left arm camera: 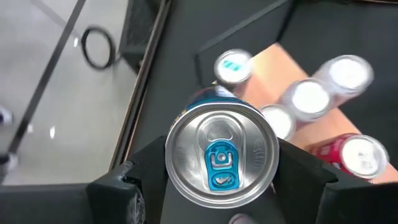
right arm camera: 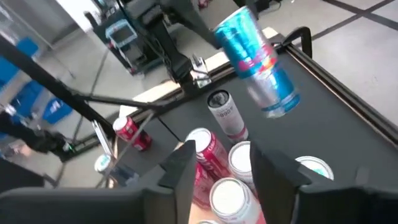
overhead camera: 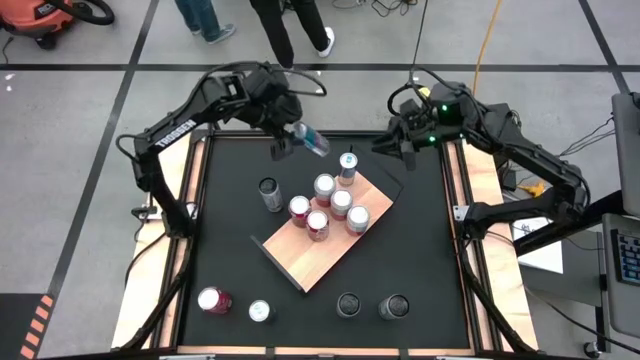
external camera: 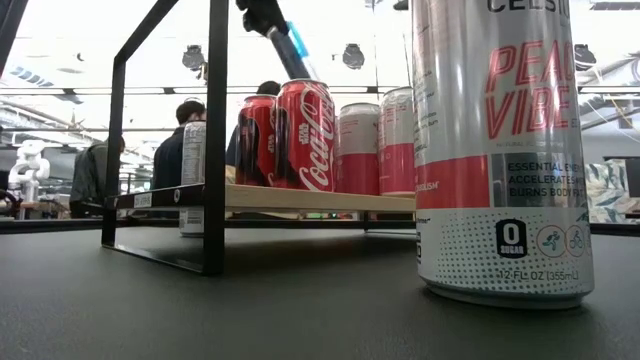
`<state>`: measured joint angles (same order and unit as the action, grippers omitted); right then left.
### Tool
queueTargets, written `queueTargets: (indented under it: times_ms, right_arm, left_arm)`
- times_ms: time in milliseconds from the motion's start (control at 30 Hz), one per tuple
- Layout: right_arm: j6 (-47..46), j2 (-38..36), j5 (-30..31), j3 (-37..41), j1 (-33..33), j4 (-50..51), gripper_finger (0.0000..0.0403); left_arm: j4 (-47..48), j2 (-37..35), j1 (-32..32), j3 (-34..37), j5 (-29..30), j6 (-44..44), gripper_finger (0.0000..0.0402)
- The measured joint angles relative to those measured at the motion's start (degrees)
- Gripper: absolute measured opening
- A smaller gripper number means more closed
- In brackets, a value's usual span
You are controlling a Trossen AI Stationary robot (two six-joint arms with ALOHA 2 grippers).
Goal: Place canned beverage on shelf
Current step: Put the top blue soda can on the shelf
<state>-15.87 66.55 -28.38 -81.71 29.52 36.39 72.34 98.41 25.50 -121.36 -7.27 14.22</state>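
1. While a blue can is held tilted in the closed fingers of the left gripper, it hangs above the tabletop, just short of the shelf.
2. Six cans are already stood on the shelf ahead of the gripper; a free spot should be chosen.
3. The can should be righted before lowering.
4. The right gripper hovers near the shelf's far corner, fingers seemingly parted, empty.

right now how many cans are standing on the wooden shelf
6, all upright on the shelf: a teal-topped can at its far corner, a row of three in front of it, and two red cans beside that row. None looks hidden from above.
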Motion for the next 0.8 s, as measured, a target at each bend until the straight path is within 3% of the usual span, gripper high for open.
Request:
queueTargets:
  times_ms: [300, 567, 800]
  right_arm:
    - [7.9, 7.2, -0.5, -14.0, -0.4, 8.3, 0.0199]
    - [9.0, 14.1, -11.5, -22.2, -0.4, 11.3, 0.0282]
    - [11.5, 18.5, -18.3, -24.8, -0.5, 14.0, 0.0299]
  left_arm:
    - [-6.0, 0.0, -9.0, -0.7, 0.0, 6.1, 0.0224]
    - [-14.9, 0.0, -14.2, -0.7, 0.0, 8.7, 0.0224]
    - [-17.6, 0.0, -16.1, -0.7, 0.2, 8.8, 0.0224]
